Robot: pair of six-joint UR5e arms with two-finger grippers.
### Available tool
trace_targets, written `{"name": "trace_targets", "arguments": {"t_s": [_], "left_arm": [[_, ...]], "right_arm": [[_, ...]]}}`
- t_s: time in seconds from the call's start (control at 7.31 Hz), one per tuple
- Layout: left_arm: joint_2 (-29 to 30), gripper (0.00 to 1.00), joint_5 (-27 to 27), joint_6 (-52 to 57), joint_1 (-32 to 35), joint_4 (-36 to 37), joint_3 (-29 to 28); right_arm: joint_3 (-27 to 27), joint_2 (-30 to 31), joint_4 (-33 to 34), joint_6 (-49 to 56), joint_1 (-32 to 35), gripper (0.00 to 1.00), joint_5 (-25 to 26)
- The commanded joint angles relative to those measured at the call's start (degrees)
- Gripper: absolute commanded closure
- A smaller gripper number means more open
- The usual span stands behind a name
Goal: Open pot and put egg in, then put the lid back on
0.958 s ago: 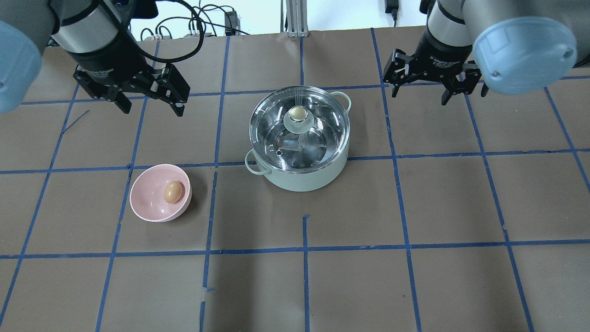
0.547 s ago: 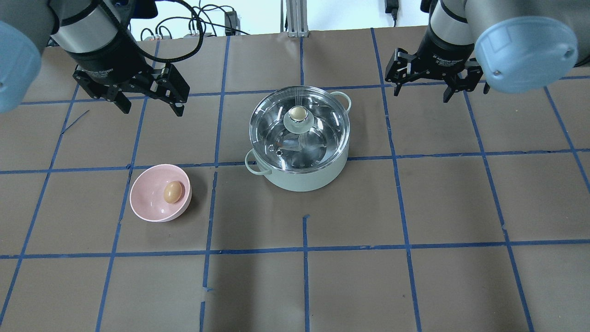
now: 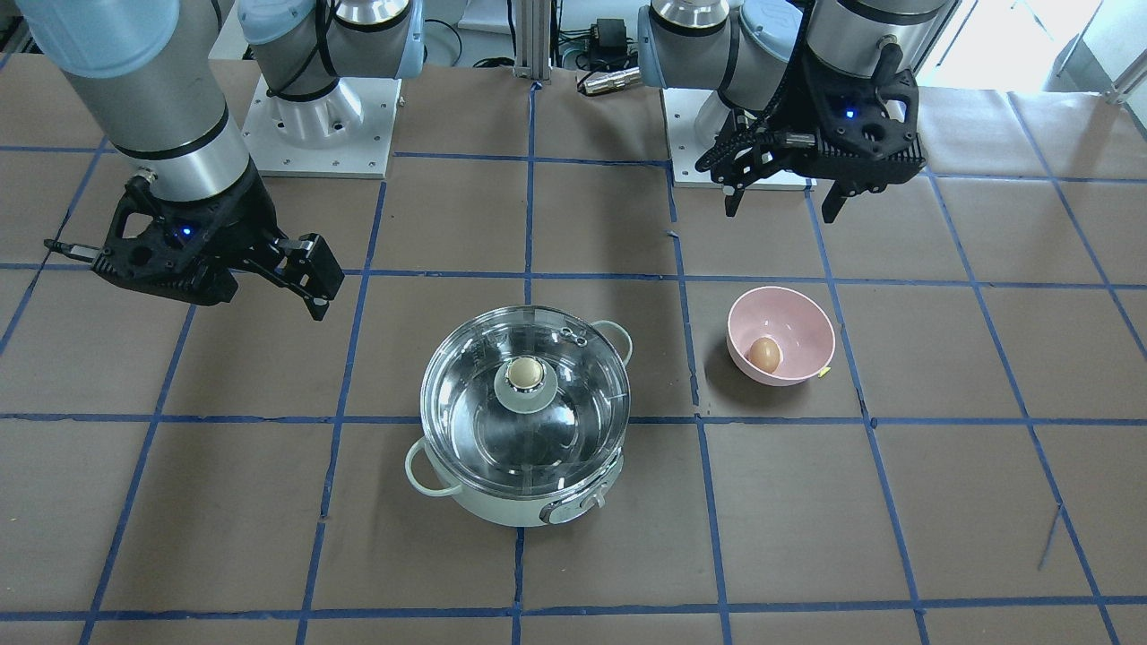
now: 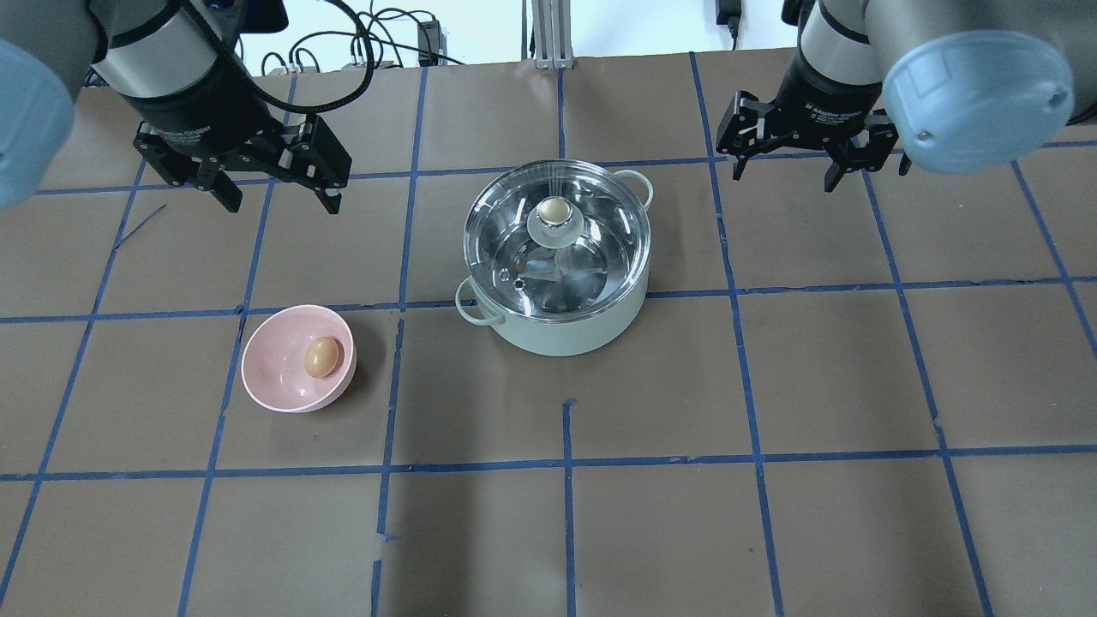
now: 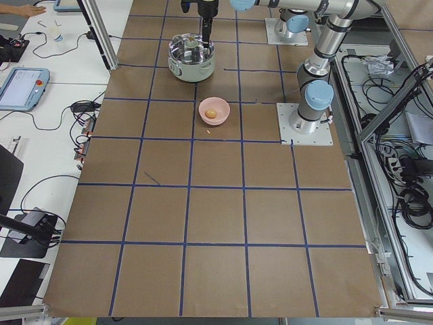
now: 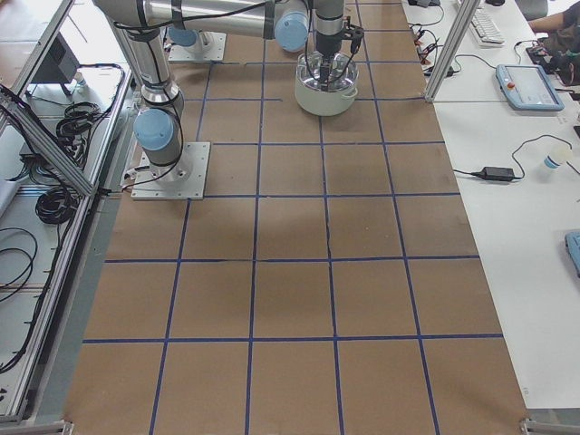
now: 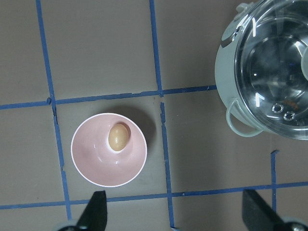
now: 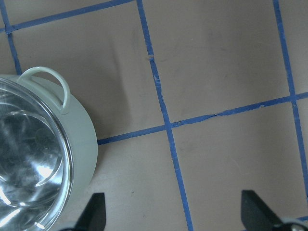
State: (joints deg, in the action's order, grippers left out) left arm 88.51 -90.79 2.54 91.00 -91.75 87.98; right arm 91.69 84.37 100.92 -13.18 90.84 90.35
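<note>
The right arm [image 4: 836,60] has edged slightly farther back; both arms' jaws gape wide, empty. Lid [image 4: 596,248] on pot [image 4: 566,336], egg [image 4: 321,356] in bowl [image 4: 257,377]: 0 steps done.

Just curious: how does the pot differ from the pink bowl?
The pot is larger; the bowl is small. The pot is pale mint with handles; the bowl is plain pink. The pot is covered by a lid; the bowl is open, holding an egg. Both are round.

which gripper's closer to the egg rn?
Left. The left gripper hovers open over the egg's side of the table, egg lying in the pink bowl; the right gripper hovers open on the pot's other side.
</note>
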Motion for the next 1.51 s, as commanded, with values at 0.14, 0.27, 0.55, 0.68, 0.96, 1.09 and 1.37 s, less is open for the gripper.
{"name": "trace_targets", "arguments": {"t_s": [0.14, 0.27, 0.55, 0.68, 0.96, 1.09, 1.37], "left_arm": [[0.00, 0.00, 0.09, -0.17, -0.03, -0.01, 0.00], [-0.09, 0.00, 0.09, -0.17, -0.03, -0.01, 0.00], [0.00, 0.00, 0.09, -0.17, -0.03, -0.01, 0.00], [-0.09, 0.00, 0.09, -0.17, -0.03, -0.01, 0.00], [-0.09, 0.00, 0.09, -0.17, -0.03, -0.01, 0.00], [-0.09, 0.00, 0.09, -0.17, -0.03, -0.01, 0.00], [-0.09, 0.00, 0.09, -0.17, -0.03, -0.01, 0.00]], "right_arm": [[-0.02, -1.05, 0.24, 0.09, -0.05, 0.00, 0.09], [-0.02, -1.05, 0.24, 0.00, -0.05, 0.00, 0.09], [0.06, -1.31, 0.16, 0.00, -0.05, 0.00, 0.17], [0.06, -2.10, 0.15, 0.00, 0.04, 0.00, 0.00], [-0.11, -3.68, 0.76, -0.09, -0.05, 0.00, 0.00], [-0.02, -4.65, 1.81, -0.09, -0.05, 0.00, 0.00], [-0.37, -5.62, 2.61, -0.18, -0.14, 0.00, -0.35]]}}
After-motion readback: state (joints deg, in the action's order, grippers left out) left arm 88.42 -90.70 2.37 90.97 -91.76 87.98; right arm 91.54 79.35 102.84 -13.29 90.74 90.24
